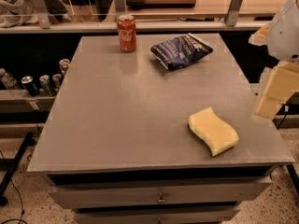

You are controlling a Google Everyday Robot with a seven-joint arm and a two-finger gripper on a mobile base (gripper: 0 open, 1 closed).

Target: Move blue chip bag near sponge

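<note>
The blue chip bag [181, 51] lies crinkled and puffy at the far right of the grey tabletop [126, 111], white lettering facing up. The pale yellow sponge [213, 130], a thick block with wavy sides, lies flat near the front right corner, well apart from the bag. My gripper [270, 104] hangs at the right edge of the view, just off the table's right side, level with the space between bag and sponge. It touches neither of them. The white arm [287, 29] rises above it.
A red soda can [126, 33] stands upright at the far edge, left of the bag. Several cans [42, 83] sit on a lower shelf to the left. Drawers [161, 197] run under the tabletop. A ledge with posts [140, 26] runs behind the table.
</note>
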